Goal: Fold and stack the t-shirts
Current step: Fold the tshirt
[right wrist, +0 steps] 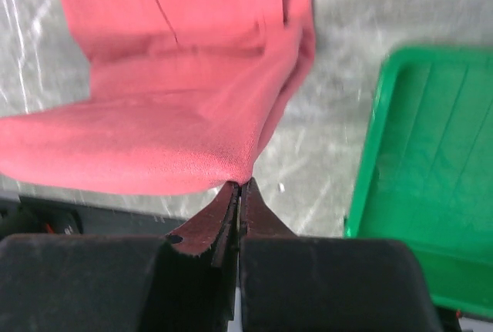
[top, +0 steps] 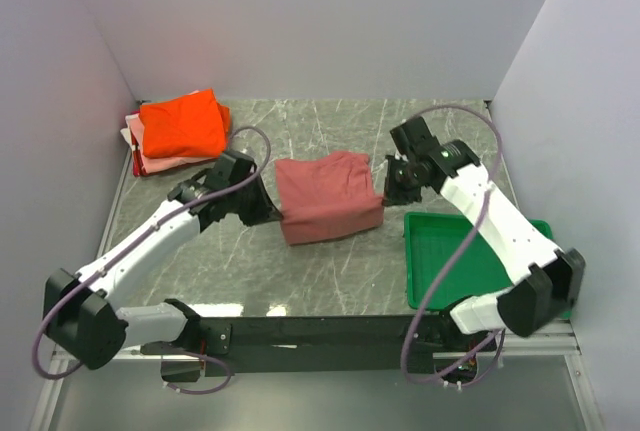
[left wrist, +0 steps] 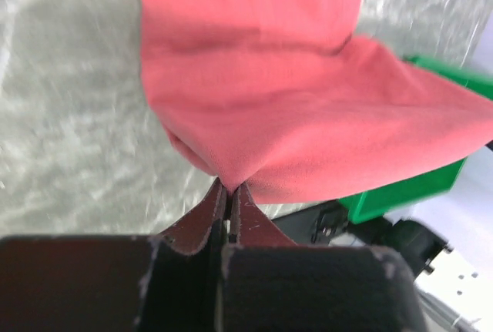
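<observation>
From the top view, my left hand (top: 270, 213) is clamped on the left edge of the brick-red t-shirt (top: 328, 198) and my right hand (top: 388, 179) is pinching its right edge. The shirt is folded into a chunky rectangle in the middle of the tabletop (top: 330, 131), stretched between my two hands. In the far left corner there's an orange t-shirt (top: 182, 123) folded on top of a pale pink t-shirt (top: 140, 158). The green tray (top: 412, 251) sits at the near right, just under my right arm and apart from the shirt.

Left wrist view: my left hand (left wrist: 229, 189) is squeezed tight, with a pinch of the brick-red t-shirt (left wrist: 285, 116) caught right at the tips. The cloth fans out away from me over the tabletop (left wrist: 69, 116), and a bit of the green tray (left wrist: 400, 193) peeks out behind it on the right.

Right wrist view: same deal. My right hand (right wrist: 240, 186) is closed on a corner fold of the brick-red t-shirt (right wrist: 169, 116), with the layers bunching up where I'm gripping. The green tray (right wrist: 431, 155) is off to the right, with a strip of tabletop (right wrist: 323, 132) between it and the shirt.
</observation>
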Tool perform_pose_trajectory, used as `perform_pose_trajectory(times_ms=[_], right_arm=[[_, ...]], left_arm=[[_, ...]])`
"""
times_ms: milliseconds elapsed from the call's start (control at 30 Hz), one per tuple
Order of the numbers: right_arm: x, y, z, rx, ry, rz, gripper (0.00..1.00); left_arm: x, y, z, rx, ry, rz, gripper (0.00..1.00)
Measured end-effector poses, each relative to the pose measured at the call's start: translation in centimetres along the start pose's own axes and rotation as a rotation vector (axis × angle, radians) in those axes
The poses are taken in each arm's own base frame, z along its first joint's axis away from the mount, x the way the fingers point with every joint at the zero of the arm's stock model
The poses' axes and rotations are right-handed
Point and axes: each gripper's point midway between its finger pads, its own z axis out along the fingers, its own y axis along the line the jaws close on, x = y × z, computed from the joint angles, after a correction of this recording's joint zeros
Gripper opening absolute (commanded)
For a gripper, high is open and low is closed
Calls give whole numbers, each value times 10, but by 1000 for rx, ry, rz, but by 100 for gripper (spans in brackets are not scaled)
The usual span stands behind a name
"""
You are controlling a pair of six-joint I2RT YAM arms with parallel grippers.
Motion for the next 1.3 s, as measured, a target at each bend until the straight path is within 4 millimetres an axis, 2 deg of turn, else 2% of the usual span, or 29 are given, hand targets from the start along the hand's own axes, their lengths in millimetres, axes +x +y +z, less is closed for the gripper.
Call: perform_pose_trajectory(times_ms=[233, 400, 600, 733, 900, 1233, 1267, 1300], right_arm=[[-52, 19, 27, 36, -14, -4, 0], [-90, 28, 50, 55, -24, -2, 0], [-130, 28, 74, 77, -33, 13, 0], [-150, 23, 90, 85, -28, 24, 0], [-162, 20, 116, 82, -1, 25, 0], [-166, 13, 156, 71, 42, 30, 0], [-168, 14, 160, 66, 41, 31, 1], [-169, 14, 163, 63, 39, 33, 24]], left_arm=[[-40, 9, 15, -21, -10, -27, 1], [-65, 13, 36, -18, 22, -47, 1], [-106, 10, 66, -2, 45, -48, 1], [-128, 11, 79, 12, 51, -55, 1], [-141, 17, 98, 23, 79, -81, 1], [-145, 38, 132, 12, 125, -132, 1], [-148, 40, 135, 11, 123, -138, 15], [-152, 40, 137, 12, 115, -144, 28]])
